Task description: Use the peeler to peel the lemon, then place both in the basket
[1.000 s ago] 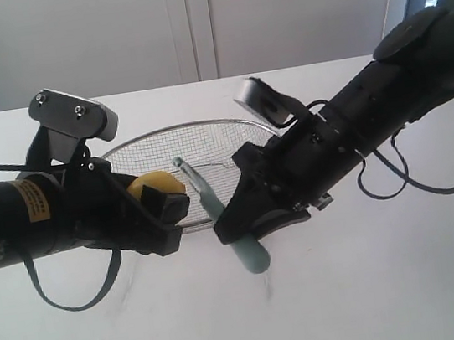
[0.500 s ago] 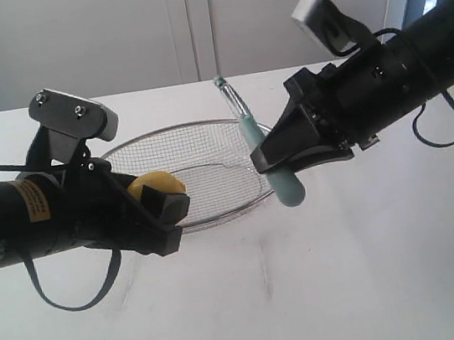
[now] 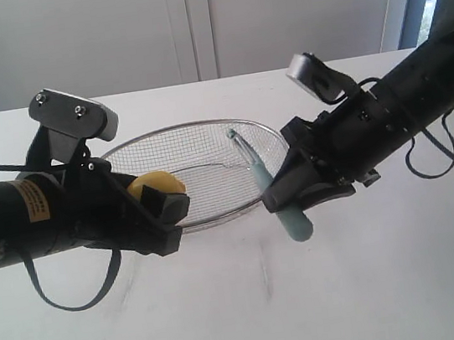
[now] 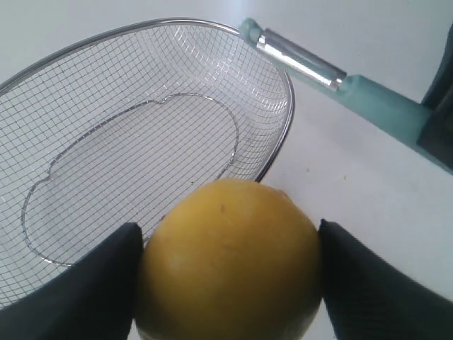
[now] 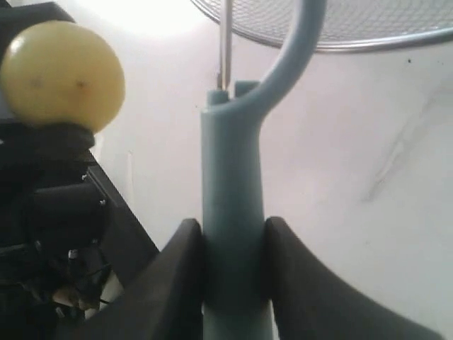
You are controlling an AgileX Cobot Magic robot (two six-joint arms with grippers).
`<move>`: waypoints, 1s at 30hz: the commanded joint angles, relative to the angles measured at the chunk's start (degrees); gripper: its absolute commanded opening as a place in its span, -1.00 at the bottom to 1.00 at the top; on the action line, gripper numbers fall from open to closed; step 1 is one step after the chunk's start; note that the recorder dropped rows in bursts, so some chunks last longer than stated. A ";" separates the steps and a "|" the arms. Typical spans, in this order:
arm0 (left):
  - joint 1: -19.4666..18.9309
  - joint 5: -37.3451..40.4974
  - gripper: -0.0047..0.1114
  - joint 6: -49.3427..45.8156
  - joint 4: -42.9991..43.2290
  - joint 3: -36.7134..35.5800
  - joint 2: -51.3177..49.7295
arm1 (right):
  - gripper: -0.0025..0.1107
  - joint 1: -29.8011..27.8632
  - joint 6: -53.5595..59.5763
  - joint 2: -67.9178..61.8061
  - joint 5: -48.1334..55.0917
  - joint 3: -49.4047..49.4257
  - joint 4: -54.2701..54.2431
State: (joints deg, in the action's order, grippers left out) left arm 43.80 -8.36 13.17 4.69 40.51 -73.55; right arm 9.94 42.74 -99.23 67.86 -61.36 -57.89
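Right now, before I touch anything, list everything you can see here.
lemon: one, yellow, held in the left gripper beside the basket's rim
peeler: one, pale teal handle with silver blade, held in the right gripper, blade end towards the basket
basket: one, silver wire mesh, on the table, nothing in it
table: one, white, under everything
wall: white panels, behind the table
left gripper: one, black, closed on the lemon
right gripper: one, black, closed on the peeler handle
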 commanded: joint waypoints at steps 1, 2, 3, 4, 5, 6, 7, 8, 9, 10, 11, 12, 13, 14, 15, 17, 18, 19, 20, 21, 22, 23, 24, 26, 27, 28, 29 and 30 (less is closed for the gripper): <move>0.32 -0.55 -0.92 -0.01 0.14 -0.10 0.22 | -0.96 1.35 0.47 -1.71 0.25 0.82 -2.40; 0.32 -0.55 -0.92 -0.01 0.14 -0.10 0.22 | -0.96 2.11 0.47 -1.99 0.25 0.82 -2.39; 0.32 -0.55 -0.92 -0.01 0.14 -0.10 0.22 | -0.96 2.90 0.47 -2.26 0.25 0.82 -2.39; 0.32 -0.55 -0.92 -0.01 0.14 -0.10 0.22 | -0.96 3.61 0.47 -2.37 0.25 0.82 -2.39; 0.32 -0.55 -0.92 -0.01 0.14 -0.10 0.22 | -0.96 4.57 0.47 -2.53 0.10 0.82 -2.39; 0.32 -0.55 -0.92 -0.01 0.14 -0.10 0.22 | -0.96 5.54 0.47 -2.67 0.10 0.82 -2.39; 0.32 -0.55 -0.92 -0.01 0.14 -0.10 0.22 | -0.96 6.29 0.47 -2.83 -0.02 0.82 -2.39; 0.32 -0.55 -0.92 -0.01 0.14 -0.10 0.22 | -0.96 7.24 0.47 -3.10 -0.02 0.82 -2.39; 0.32 -0.55 -0.92 -0.01 0.14 -0.10 0.22 | -0.96 8.09 0.47 -3.46 -0.02 0.82 -2.39; 0.32 -0.55 -0.92 -0.01 0.14 -0.10 0.22 | -0.96 8.97 0.47 -3.81 -0.02 0.82 -2.39; 0.32 -0.55 -0.92 -0.01 0.14 -0.10 0.22 | -0.96 9.78 0.47 -4.19 -0.02 0.82 -2.50; 0.32 -0.55 -0.92 -0.01 0.14 -0.10 0.22 | -0.96 10.53 0.47 -4.70 -0.02 0.82 -2.50; 0.32 -0.55 -0.92 -0.01 0.14 -0.10 0.22 | -0.96 11.12 0.47 -5.12 -0.02 0.82 -2.50; 0.32 -0.55 -0.92 -0.01 0.14 -0.10 0.22 | -0.96 11.78 0.47 -5.41 -0.02 0.82 -2.50; 0.32 -0.55 -0.92 -0.01 0.14 -0.10 0.22 | -0.96 12.32 0.47 -5.65 -0.02 0.82 -2.64; 0.32 -0.55 -0.92 -0.01 0.14 -0.10 0.22 | -0.96 13.04 0.47 -5.64 0.32 0.82 -2.84; 0.32 -0.55 -0.92 -0.01 0.14 -0.10 0.22 | -0.96 13.01 0.47 -5.64 0.94 0.82 -3.40; 0.32 -0.55 -0.92 -0.01 0.14 -0.10 0.22 | -0.96 13.01 0.47 -5.64 1.33 0.82 -4.01; 0.32 -0.55 -0.92 -0.01 0.14 -0.10 0.22 | -0.96 13.01 0.59 -5.64 1.34 0.82 -4.33; 0.32 -0.55 -0.92 -0.01 0.14 -0.10 0.22 | -0.96 12.89 0.59 -5.52 1.06 0.82 -4.32; 0.32 -0.55 -0.92 -0.01 0.14 -0.10 0.22 | -0.96 12.89 0.59 -5.41 0.74 0.71 -4.32; 0.32 -0.55 -0.92 -0.01 0.14 -0.10 0.22 | -0.96 12.89 0.59 -5.43 0.28 0.71 -4.21; 0.32 -0.55 -0.92 -0.01 0.14 -0.10 0.22 | -0.96 12.89 0.59 -5.43 -0.02 0.71 -4.20; 0.32 -0.55 -0.92 -0.01 0.14 -0.10 0.22 | -0.96 12.89 0.59 -5.43 -0.18 0.71 -4.20; 0.32 -0.55 -0.92 -0.01 0.14 -0.10 0.22 | -0.96 12.89 0.59 -5.43 -0.30 0.62 -4.20; 0.32 -0.55 -0.92 -0.01 0.14 -0.10 0.22 | -0.96 12.89 0.59 -5.43 -0.30 0.62 -4.20; 0.32 -0.55 -0.92 -0.01 0.14 -0.10 0.22 | -0.96 12.89 0.59 -5.43 -0.41 0.62 -4.20; 0.32 -0.55 -0.92 -0.01 0.14 -0.10 0.22 | -0.96 12.89 0.59 -5.43 -0.41 0.47 -4.20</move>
State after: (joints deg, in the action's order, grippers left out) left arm 43.80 -8.36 13.17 4.69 40.51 -73.55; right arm 22.88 42.74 -105.02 67.52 -60.80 -61.14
